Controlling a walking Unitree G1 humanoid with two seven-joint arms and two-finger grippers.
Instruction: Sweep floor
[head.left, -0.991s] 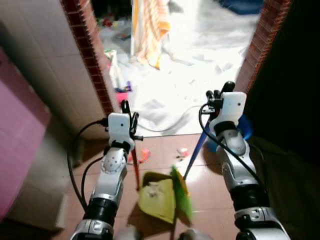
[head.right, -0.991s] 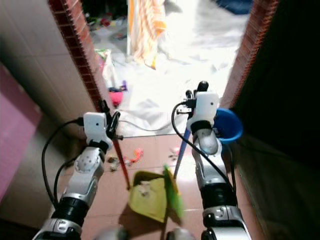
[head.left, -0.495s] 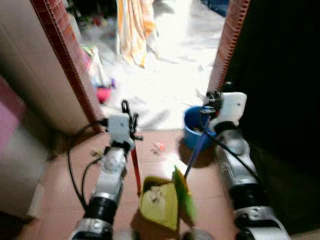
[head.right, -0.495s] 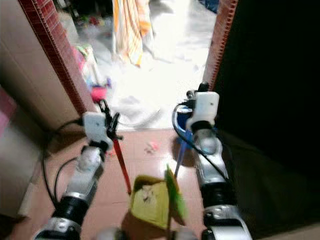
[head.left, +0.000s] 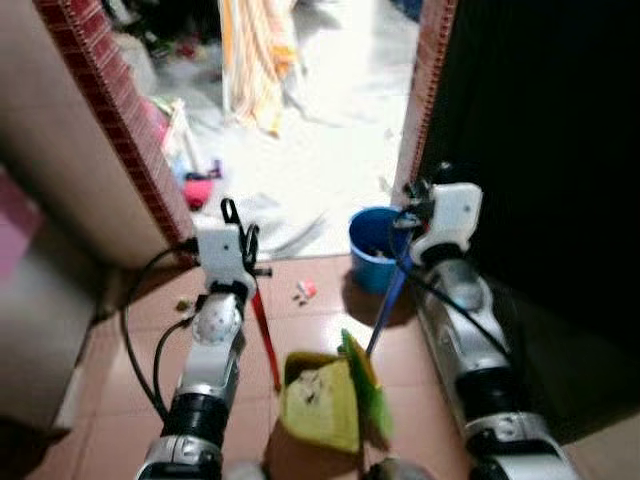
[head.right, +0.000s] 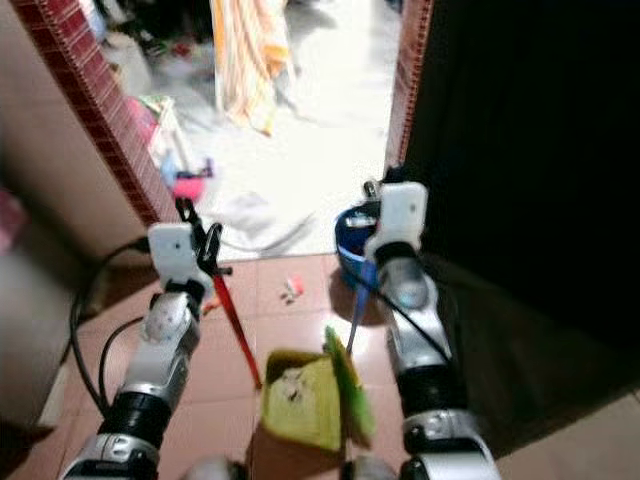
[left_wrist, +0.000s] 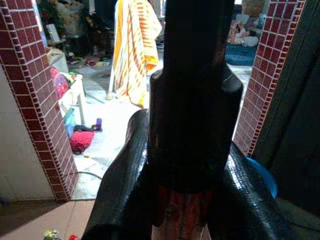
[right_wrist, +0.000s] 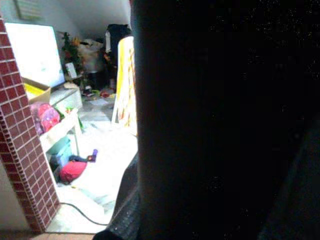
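Note:
My left gripper (head.left: 236, 214) is shut on the red handle (head.left: 264, 336) of a yellow dustpan (head.left: 318, 392), which is held just above the red tile floor with some rubbish in it. In the left wrist view its black fingers (left_wrist: 120, 190) clamp that red handle (left_wrist: 183, 212). My right gripper (head.left: 424, 194) is shut on the blue handle (head.left: 386, 308) of a broom whose green head (head.left: 366, 384) stands against the dustpan's right side. A small red-and-white scrap of litter (head.left: 304, 289) lies on the tiles ahead, between the two arms.
A blue bucket (head.left: 368, 240) stands by the doorway, just left of my right gripper. Brick pillars (head.left: 110, 110) (head.left: 425, 90) frame the opening onto a bright, cluttered floor with a striped cloth (head.left: 250, 50). A dark door or wall (head.left: 540, 150) runs along my right.
The camera has turned, so the doorway and bucket have shifted left in the picture. Both arms keep their hold on the handles, and the dustpan and broom stay together.

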